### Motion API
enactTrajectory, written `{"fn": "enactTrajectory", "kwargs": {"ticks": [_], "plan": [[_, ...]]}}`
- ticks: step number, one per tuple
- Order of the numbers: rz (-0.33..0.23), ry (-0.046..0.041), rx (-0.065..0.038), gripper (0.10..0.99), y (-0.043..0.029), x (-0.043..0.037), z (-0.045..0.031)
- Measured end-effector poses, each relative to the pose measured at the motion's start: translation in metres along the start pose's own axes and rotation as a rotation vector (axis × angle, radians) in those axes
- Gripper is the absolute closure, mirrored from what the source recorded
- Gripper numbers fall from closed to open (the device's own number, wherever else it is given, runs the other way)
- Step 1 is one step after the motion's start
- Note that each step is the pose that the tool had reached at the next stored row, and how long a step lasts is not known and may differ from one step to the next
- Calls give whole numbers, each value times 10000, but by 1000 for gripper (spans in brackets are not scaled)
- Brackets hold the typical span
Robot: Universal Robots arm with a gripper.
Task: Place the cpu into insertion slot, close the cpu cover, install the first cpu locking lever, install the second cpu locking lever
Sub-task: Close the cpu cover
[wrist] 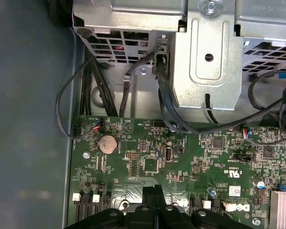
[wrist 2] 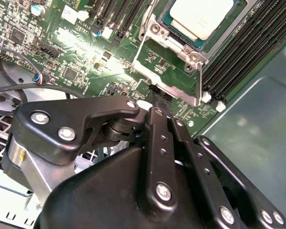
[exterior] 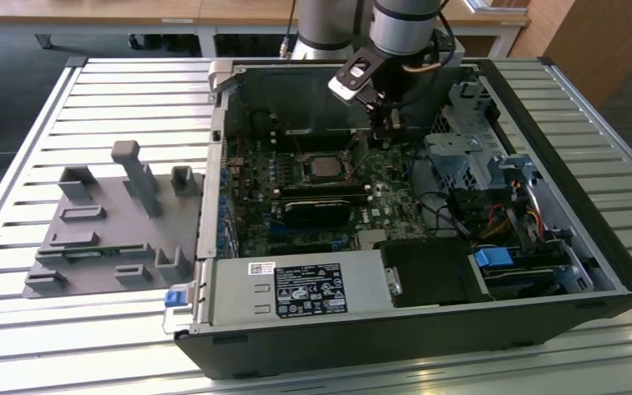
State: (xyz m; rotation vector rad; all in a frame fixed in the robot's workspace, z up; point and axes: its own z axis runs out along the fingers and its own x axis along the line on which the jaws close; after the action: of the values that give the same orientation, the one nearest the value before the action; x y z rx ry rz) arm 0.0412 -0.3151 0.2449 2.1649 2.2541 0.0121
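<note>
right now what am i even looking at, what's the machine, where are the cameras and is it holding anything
This is a robot arm working inside an open computer case that lies on a slatted metal table. The exterior view comes from a camera off the arm; both wrist views come from cameras riding on the arm, looking past its black fingers at the green circuit board. A grey plastic holder sits on the table at the exterior view's left. The fingers are shut and hold nothing. In the second wrist view the silver chip already sits in place, its metal cover stands open, and the fingertips are right at the cover's edge.
</note>
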Motion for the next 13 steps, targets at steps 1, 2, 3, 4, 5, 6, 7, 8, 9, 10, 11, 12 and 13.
{"fn": "enactTrajectory", "kwargs": {"ticks": [1, 2, 3, 4, 5, 6, 7, 8, 9, 10, 11, 12, 13], "plan": [[-1, 0, 0, 980, -29, 1, -1], [1, 0, 0, 980, -49, 2, -1], [0, 0, 0, 980, -50, 2, -1], [0, 0, 0, 980, -51, 2, -1], [0, 0, 0, 980, -53, 2, -1], [1, 0, 0, 980, -55, 2, -1], [-1, 0, 0, 980, -95, 4, -2], [0, 0, 0, 980, -120, 5, -2], [1, 0, 0, 980, -121, 5, -2], [0, 0, 0, 980, -122, 5, -2], [1, 0, 0, 980, -124, 5, -2], [0, 0, 0, 980, -127, 5, -2], [-1, 0, 0, 980, -129, 5, -2]]}}
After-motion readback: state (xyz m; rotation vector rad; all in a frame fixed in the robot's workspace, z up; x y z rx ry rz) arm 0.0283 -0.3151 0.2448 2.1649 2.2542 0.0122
